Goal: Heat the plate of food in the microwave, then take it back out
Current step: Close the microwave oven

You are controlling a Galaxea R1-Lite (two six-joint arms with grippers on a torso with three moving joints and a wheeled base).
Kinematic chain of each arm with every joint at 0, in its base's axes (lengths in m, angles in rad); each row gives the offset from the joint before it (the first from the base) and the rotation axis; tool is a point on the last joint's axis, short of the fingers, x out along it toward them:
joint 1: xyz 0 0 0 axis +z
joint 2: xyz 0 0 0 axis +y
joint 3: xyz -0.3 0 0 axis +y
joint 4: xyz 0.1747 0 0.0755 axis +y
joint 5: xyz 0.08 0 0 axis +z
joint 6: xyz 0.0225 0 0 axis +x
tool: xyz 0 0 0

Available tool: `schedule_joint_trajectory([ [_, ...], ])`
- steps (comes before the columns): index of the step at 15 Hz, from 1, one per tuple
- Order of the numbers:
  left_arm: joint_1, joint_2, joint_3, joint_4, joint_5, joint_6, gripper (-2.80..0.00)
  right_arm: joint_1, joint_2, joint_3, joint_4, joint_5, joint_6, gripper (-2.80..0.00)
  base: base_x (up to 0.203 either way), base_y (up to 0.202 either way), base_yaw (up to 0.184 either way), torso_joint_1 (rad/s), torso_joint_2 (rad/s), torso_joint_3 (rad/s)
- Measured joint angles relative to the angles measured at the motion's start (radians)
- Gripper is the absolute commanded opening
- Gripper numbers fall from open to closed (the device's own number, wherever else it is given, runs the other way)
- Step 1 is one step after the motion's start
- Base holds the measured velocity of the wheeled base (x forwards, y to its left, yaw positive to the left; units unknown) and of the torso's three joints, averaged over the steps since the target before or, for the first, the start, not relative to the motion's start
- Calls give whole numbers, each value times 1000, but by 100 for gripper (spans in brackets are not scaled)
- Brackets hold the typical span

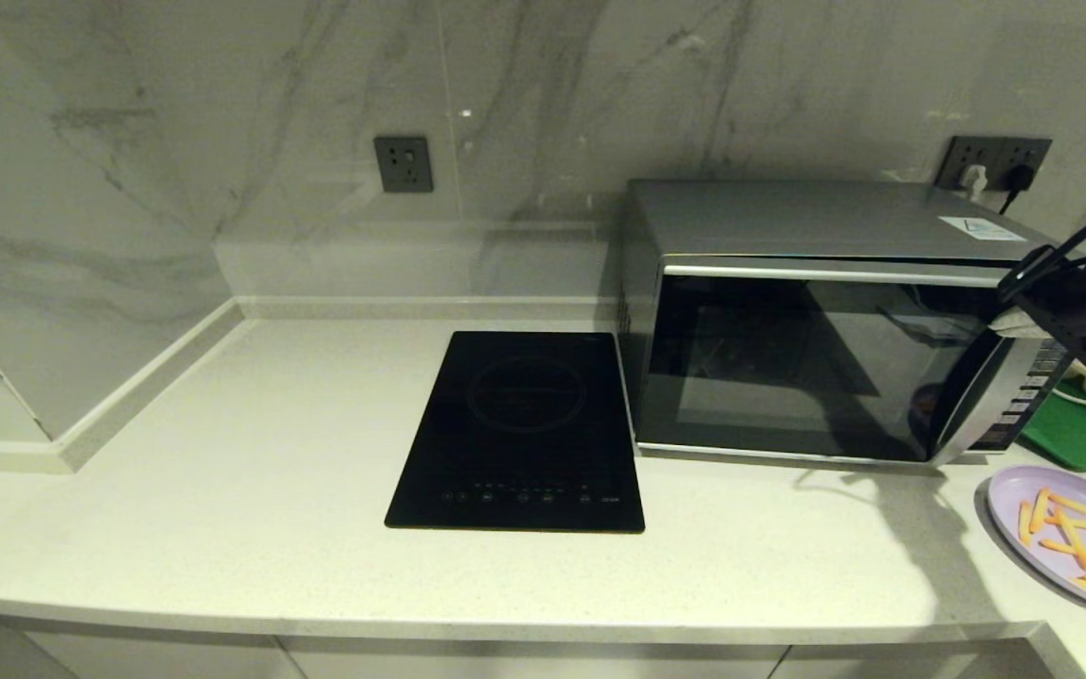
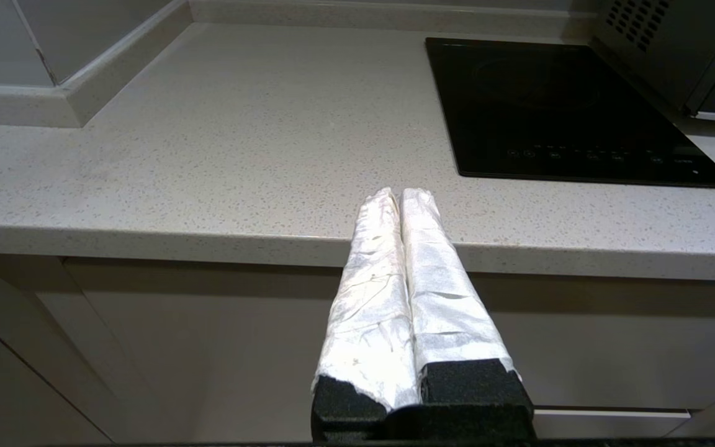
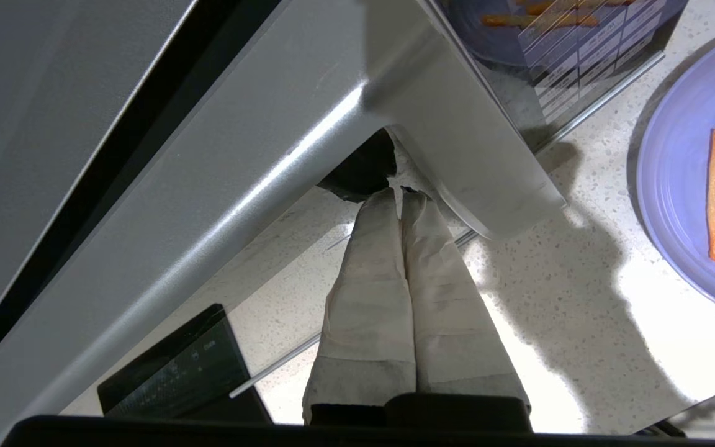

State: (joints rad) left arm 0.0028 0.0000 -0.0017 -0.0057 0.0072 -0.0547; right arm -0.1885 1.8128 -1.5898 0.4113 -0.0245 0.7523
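Head view has the right gripper (image 1: 1014,325) up at the microwave (image 1: 816,321), fingers pinched together on nothing, tips by the curved silver trim (image 3: 457,155) at the door's keypad-side edge. Door looks slightly ajar, face toward the robot, long axis running left-right. Plate of food (image 1: 1071,538) sits on the counter (image 1: 270,424) below and right of that hand. Left gripper (image 2: 400,198) is parked, also clamped empty, so the right arm's clearly nearer.
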Motion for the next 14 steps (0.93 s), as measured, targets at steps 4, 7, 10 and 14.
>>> schedule_joint_trajectory([
  [4,0,0,0,0,0,0,-280,0,1,-13,-1,19,-2,-280,0,0,0,0,0,0],
  [7,0,0,0,0,0,0,-280,0,3,-14,-11,23,-1,-280,0,0,0,0,0,0],
  [10,0,0,0,0,0,0,-280,1,11,-8,-74,34,-3,-280,0,0,0,0,0,0],
  [14,0,0,0,0,0,0,-280,1,16,-5,-80,48,-14,-280,0,0,0,0,0,0],
])
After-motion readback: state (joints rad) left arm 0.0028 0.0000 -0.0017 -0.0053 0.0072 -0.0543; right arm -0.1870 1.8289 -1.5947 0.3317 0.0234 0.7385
